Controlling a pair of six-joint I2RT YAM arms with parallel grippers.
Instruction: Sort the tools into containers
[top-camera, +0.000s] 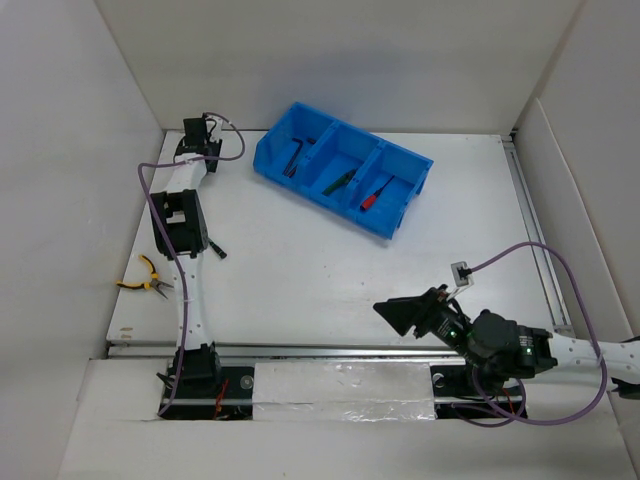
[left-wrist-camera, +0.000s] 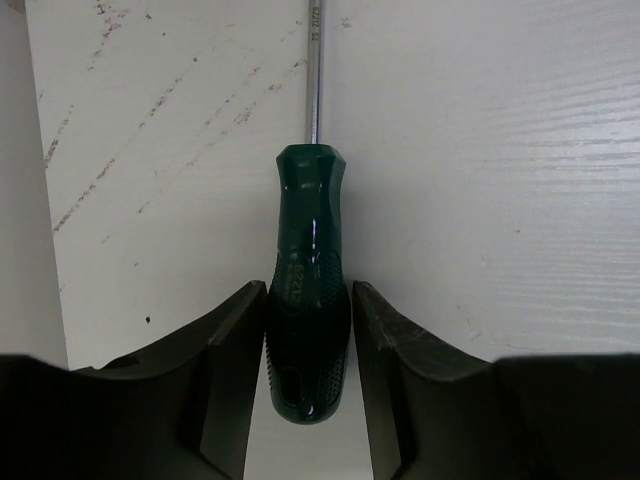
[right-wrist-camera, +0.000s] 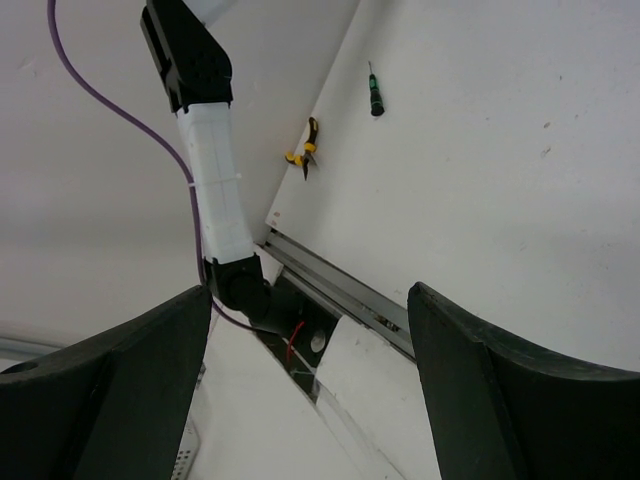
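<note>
One pair of yellow-handled pliers (top-camera: 140, 283) lies at the far left of the white desk (top-camera: 300, 285), close to the side wall. Its thin dark jaws point toward the middle of the desk.

In the far left corner the left claw (top-camera: 198, 140) points down. In the left wrist view its two black fingers (left-wrist-camera: 225, 380) press on both sides of a green-handled screwdriver (left-wrist-camera: 308, 250), so the claw pinches it. The handle is glossy plastic, smooth near the thin steel shaft and dotted lower down, with an oval patch at the end. I cannot tell if it is lifted from the desk, which shows fine grain lines and small scuffs.

A little nearer, a loose screwdriver (top-camera: 216, 251), also with a green handle, lies on the desk, apart from the pliers.

To the right, the blue plastic bin (top-camera: 275, 165) stands slanted on the desk and has three compartments:
- The left compartment holds dark L-shaped hex keys (top-camera: 297, 152).
- The middle compartment holds a green-handled tool (top-camera: 340, 181).
- The right compartment holds a red-handled screwdriver (top-camera: 372, 198).

At the near right, the right claw (top-camera: 387, 310) has its fingers spread wide with nothing between them.
</note>
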